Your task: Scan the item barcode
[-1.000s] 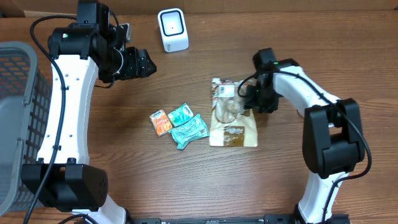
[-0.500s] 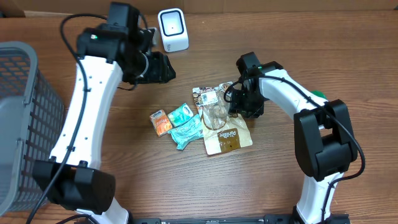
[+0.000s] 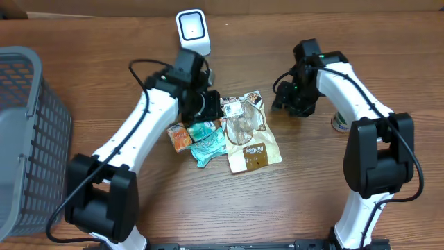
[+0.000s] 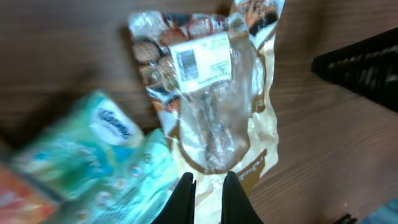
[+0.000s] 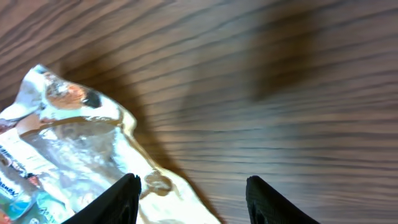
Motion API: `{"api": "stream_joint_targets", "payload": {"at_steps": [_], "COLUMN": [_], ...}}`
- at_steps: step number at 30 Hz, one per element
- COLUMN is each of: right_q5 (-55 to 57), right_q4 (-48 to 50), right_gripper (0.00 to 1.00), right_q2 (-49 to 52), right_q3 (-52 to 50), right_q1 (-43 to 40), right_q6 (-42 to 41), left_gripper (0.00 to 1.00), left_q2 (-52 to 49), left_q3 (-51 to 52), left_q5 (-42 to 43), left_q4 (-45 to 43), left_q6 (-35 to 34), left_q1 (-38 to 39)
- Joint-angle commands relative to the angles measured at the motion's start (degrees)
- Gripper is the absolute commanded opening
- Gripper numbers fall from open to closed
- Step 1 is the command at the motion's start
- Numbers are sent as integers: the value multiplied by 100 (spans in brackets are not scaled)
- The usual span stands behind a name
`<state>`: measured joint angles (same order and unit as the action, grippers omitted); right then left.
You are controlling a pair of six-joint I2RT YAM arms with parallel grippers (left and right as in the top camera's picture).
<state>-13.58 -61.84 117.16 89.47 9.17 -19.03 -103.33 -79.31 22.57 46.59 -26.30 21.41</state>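
Note:
The item, a clear and tan snack bag (image 3: pixel 248 135), lies flat in the middle of the table, its white barcode label (image 3: pixel 234 107) facing up at its top left. The white scanner (image 3: pixel 192 29) stands at the back. My left gripper (image 3: pixel 210 104) hovers at the bag's top left corner. In the left wrist view its jaws (image 4: pixel 208 186) are shut, with nothing visibly between them, over the bag (image 4: pixel 217 118) and the label (image 4: pixel 199 59). My right gripper (image 3: pixel 283 97) stands open just right of the bag. It is empty (image 5: pixel 196 193), and the bag's corner (image 5: pixel 74 137) lies by its left finger.
An orange packet (image 3: pixel 180 137) and two teal packets (image 3: pixel 208 139) lie against the bag's left side, the teal ones (image 4: pixel 106 162) also under my left wrist. A grey basket (image 3: pixel 28 139) fills the left edge. A small round object (image 3: pixel 340 123) sits by the right arm.
The left arm swung down from beside the scanner to the bag and its jaws closed. The right gripper dragged the bag leftward, then let go and drew back to the right.

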Motion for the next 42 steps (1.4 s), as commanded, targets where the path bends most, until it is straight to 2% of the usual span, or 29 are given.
{"api": "stream_joint_targets", "payload": {"at_steps": [1,11,18,30,37,42], "right_q5": [-66,-63,-63,-66,-98,-675], "right_q4": [-28,2,0,-9,-28,-11], "right_gripper": [54,54,54,54,53,53], "right_q2": [-214,-214,-214,-214,-214,-201], "right_q3": [87,87,87,87,85,52], "right_q1": [-72,-66,-66,-66,-66,-66], "right_q6": [175,179,267,282,345,857], "left_gripper": [4,4,4,4,4,4], "left_q2": [-48,-52,-184,-999,-1572,-1818], "left_q3": [291,321,321,321,321,321], "left_q5": [107,-518,-514,-55,-42,262], "left_q4": [-212,-271,-341,-1211,-1121,-1150], "left_q6": [-645,-1119,-1408,-1563,-1921,-1921], "left_q1": [184,505,562,562,560,518]}}
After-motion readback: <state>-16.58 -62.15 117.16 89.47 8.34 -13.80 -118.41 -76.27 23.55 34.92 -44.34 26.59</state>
